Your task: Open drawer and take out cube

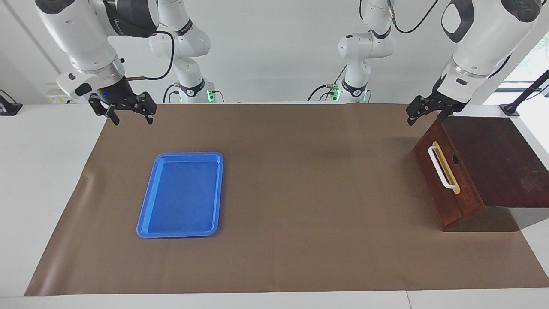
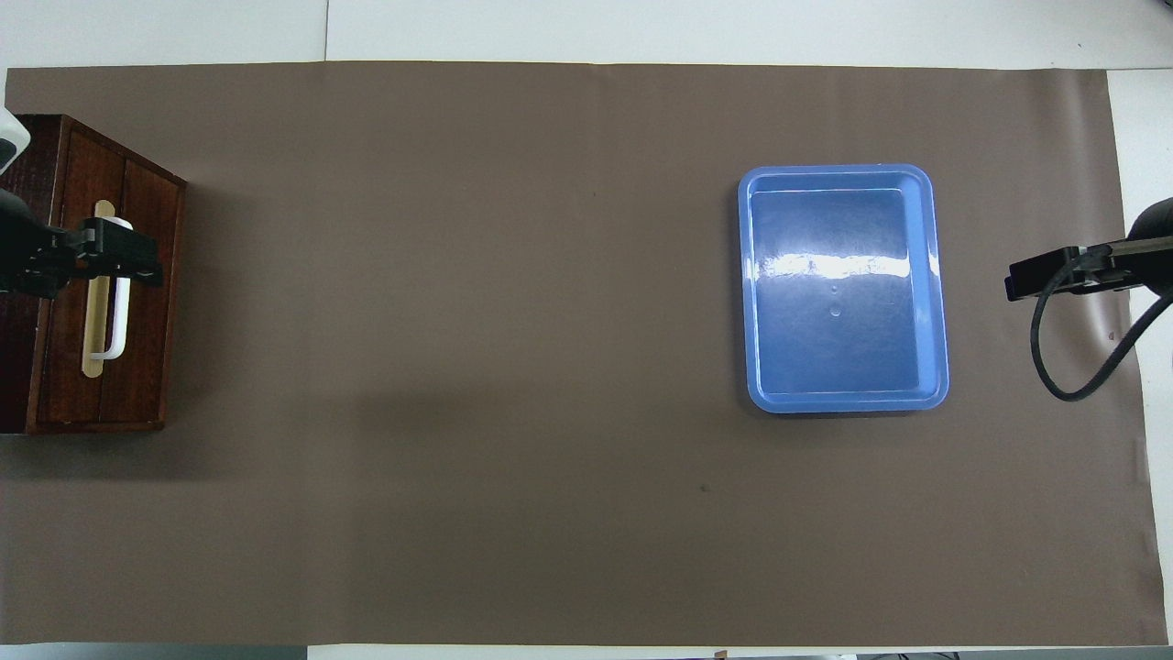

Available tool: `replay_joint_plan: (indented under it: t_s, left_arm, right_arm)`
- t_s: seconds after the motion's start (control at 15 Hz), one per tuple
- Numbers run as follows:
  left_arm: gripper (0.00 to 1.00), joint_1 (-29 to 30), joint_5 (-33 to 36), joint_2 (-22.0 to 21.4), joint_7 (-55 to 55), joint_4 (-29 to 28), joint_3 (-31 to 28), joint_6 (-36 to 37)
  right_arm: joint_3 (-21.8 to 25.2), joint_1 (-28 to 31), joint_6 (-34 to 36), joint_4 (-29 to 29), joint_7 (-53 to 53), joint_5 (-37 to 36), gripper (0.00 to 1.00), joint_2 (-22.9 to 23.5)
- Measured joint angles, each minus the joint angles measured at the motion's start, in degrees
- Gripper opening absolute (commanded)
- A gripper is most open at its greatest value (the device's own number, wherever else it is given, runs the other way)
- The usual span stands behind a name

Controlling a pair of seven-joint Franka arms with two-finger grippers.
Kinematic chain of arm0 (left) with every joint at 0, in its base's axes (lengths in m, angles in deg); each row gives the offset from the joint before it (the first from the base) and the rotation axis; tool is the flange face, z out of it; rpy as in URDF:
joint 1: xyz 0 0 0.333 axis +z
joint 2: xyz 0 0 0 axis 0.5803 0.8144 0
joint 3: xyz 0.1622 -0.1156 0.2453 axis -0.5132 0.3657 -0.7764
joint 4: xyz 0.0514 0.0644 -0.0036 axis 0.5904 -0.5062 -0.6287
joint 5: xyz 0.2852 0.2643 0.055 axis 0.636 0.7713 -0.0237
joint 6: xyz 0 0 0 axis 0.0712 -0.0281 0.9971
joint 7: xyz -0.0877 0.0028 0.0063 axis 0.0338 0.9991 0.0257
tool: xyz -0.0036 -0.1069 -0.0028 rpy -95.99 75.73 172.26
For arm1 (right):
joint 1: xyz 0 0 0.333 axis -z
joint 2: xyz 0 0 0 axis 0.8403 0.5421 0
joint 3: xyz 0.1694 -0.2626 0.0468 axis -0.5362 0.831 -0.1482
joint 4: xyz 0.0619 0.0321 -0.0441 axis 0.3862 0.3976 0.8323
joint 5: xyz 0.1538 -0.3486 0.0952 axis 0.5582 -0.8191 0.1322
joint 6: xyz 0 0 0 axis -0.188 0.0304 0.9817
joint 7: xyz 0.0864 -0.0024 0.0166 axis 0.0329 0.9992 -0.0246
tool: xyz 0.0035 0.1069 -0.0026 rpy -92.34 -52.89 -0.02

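The drawer (image 1: 437,189) is the front of a dark reddish-brown wooden box at the left arm's end of the table, and it is shut. Its white bar handle (image 1: 441,167) sits on a tan strip. The cube is hidden. My left gripper (image 1: 423,116) hangs open in the air over the box's front upper edge, apart from the handle. In the overhead view the left gripper (image 2: 119,261) covers part of the handle (image 2: 117,321) on the drawer (image 2: 147,321). My right gripper (image 1: 131,116) hangs open and empty over the brown mat's edge at the right arm's end.
A blue plastic tray (image 1: 188,155) lies on the brown mat (image 1: 300,193) toward the right arm's end, with nothing in it. In the overhead view the tray (image 2: 843,403) lies beside the right gripper (image 2: 1035,280). White table borders the mat.
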Motion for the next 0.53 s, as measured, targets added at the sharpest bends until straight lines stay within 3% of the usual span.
replay_joint_plan:
  t_s: [0.27,0.53]
  left_arm:
    - [1.00,-4.0,11.3,0.9,1.1,-7.8,0.3,-8.4]
    - [1.00,-5.0,20.8,3.8,6.3,-12.7,0.4,-15.5]
  right_arm:
    - [0.4,0.0,-6.2,3.3,2.3,0.0,1.00,-0.4]
    - [-0.1,-0.5,-8.9,5.2,24.9,0.3,0.99,-0.1]
